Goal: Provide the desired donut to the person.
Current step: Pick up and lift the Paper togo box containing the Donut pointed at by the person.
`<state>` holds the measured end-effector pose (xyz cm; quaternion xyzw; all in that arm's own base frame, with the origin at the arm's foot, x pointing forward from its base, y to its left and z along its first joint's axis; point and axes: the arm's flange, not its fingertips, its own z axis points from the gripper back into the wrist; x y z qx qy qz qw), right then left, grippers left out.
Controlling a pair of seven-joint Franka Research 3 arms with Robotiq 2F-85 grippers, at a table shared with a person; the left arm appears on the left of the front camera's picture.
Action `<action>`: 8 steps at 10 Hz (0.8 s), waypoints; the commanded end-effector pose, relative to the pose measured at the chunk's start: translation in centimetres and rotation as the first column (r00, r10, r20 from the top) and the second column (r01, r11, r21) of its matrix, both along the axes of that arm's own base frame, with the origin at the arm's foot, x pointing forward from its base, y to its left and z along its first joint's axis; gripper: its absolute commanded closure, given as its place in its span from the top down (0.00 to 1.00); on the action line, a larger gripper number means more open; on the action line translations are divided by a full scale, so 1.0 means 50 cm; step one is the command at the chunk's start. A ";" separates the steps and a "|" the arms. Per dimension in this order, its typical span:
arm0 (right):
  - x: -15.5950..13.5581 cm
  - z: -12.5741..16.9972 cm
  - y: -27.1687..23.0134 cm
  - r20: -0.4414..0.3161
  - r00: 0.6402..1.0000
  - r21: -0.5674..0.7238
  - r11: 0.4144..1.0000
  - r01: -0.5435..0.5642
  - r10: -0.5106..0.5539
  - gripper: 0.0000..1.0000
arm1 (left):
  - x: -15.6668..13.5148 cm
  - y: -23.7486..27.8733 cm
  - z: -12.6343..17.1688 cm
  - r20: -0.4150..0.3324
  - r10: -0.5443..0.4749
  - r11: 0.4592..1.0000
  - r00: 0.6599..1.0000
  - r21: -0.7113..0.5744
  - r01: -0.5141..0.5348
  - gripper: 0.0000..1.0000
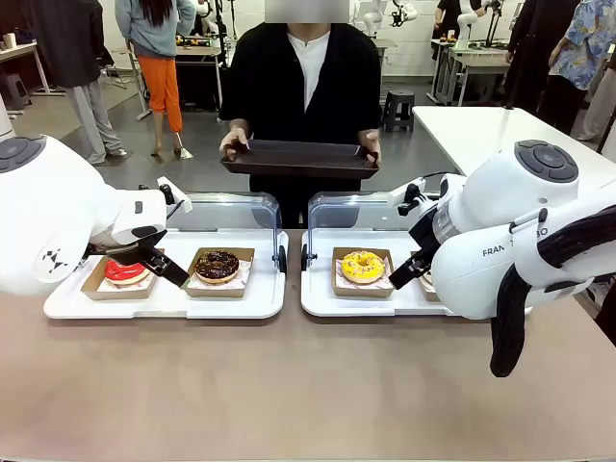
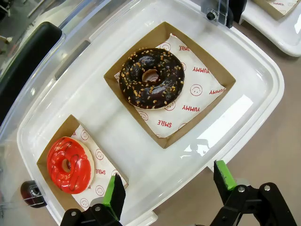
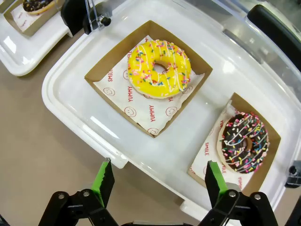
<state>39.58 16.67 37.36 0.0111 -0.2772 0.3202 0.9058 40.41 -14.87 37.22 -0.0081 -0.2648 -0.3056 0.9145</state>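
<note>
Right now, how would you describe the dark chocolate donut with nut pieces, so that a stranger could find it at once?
Find the white plastic tray on the robot's left side of the table. Of its two boxes, take the brown cardboard box nearer the table's middle. The ring donut inside is dark chocolate with pale nut crumbs, whereas the neighbouring donut is glossy red.

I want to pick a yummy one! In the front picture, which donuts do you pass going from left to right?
red-glazed donut → chocolate donut with nut bits → yellow donut with sprinkles
</note>
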 end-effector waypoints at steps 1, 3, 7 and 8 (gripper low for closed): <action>0.000 0.000 0.000 0.000 1.000 0.000 1.000 0.000 0.000 1.00 | 0.000 0.000 0.000 0.000 0.000 1.000 1.000 0.000 0.000 1.00; 0.000 0.000 0.000 0.000 1.000 0.000 1.000 0.000 0.000 1.00 | 0.000 0.000 0.000 0.000 0.000 1.000 1.000 0.000 0.000 1.00; 0.000 0.000 0.000 0.000 1.000 0.000 1.000 0.000 0.000 1.00 | 0.000 0.000 0.000 0.000 0.000 1.000 1.000 0.000 0.000 1.00; 0.000 0.000 0.000 0.000 1.000 0.000 1.000 0.000 0.000 1.00 | 0.000 0.000 0.000 0.000 0.000 1.000 1.000 0.000 0.000 1.00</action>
